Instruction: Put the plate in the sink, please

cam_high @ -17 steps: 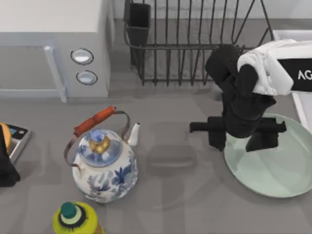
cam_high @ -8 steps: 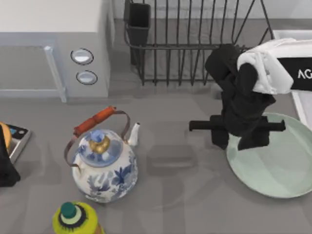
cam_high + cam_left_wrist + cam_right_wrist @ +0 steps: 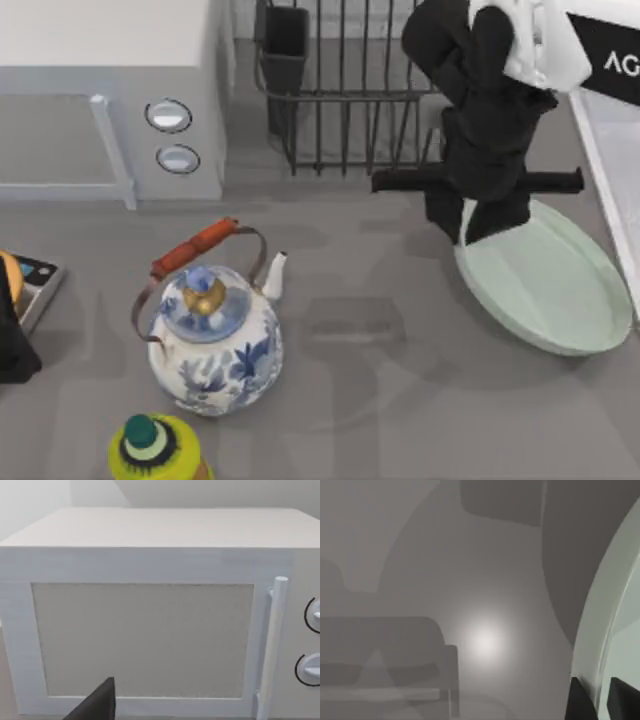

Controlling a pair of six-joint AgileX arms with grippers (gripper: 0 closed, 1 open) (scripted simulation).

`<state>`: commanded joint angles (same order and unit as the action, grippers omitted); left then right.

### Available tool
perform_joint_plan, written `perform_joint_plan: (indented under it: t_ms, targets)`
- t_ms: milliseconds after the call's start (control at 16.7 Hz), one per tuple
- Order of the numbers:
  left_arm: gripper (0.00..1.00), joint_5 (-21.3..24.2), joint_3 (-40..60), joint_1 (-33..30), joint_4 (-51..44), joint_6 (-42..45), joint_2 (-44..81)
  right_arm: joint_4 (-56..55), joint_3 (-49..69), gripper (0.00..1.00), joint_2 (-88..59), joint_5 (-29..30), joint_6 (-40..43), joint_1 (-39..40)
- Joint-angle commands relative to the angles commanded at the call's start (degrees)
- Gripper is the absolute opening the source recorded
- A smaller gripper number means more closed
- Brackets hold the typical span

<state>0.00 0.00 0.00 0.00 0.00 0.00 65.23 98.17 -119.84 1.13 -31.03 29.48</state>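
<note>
The plate (image 3: pixel 545 285) hangs tilted from the right end effector (image 3: pixel 478 222), whose 2 fingers (image 3: pixel 580 702) pinch its near rim; the rest slopes down and away toward the tabletop (image 3: pixel 400 400). The sink (image 3: pixel 610 150) lies just beside the end effector on the right, the dish rack (image 3: pixel 350 90) behind it. The teapot (image 3: pixel 213 340) stands well apart to its left. The left end effector (image 3: pixel 12 350) is parked at the left edge, facing the microwave (image 3: pixel 150 615); whether it is open I cannot tell.

Grey table (image 3: pixel 380 400) bears teapot (image 3: pixel 213 345), microwave (image 3: pixel 110 90), dish rack (image 3: pixel 350 90), perhaps a bottle (image 3: pixel 155 450).
</note>
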Motion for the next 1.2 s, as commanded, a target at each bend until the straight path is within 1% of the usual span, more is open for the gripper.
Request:
perform_joint_plan:
  t_ms: [300, 420, 540, 720, 900, 960, 1080, 1200]
  targets:
    - [1.00, 0.00, 0.00, 0.00, 0.00, 0.00, 0.00, 23.62, 26.61, 0.00, -1.41, -0.01, 0.22, -0.24]
    - [1.00, 0.00, 0.00, 0.00, 0.00, 0.00, 0.00, 31.29, 34.48, 0.00, -1.48, -0.01, 0.41, -0.43]
    - [1.00, 0.00, 0.00, 0.00, 0.00, 0.00, 0.00, 36.74, 40.00, 0.00, -1.36, -0.02, 0.61, -0.63]
    - [1.00, 0.00, 0.00, 0.00, 0.00, 0.00, 0.00, 40.53, 43.84, 0.00, -1.15, -0.03, 0.79, -0.81]
    - [1.00, 0.00, 0.00, 0.00, 0.00, 0.00, 0.00, 40.66, 43.97, 0.00, -1.14, -0.03, 0.80, -0.81]
    - [1.00, 0.00, 0.00, 0.00, 0.00, 0.00, 0.00, 39.42, 54.90, 0.00, -6.66, -0.37, 0.73, -0.16]
    - [1.00, 0.00, 0.00, 0.00, 0.00, 0.00, 0.00, 39.39, 55.42, 0.00, -7.53, -0.38, 1.59, -1.01]
    - [1.00, 0.00, 0.00, 0.00, 0.00, 0.00, 0.00, 39.18, 57.09, 0.00, -10.74, -0.40, 4.76, -4.18]
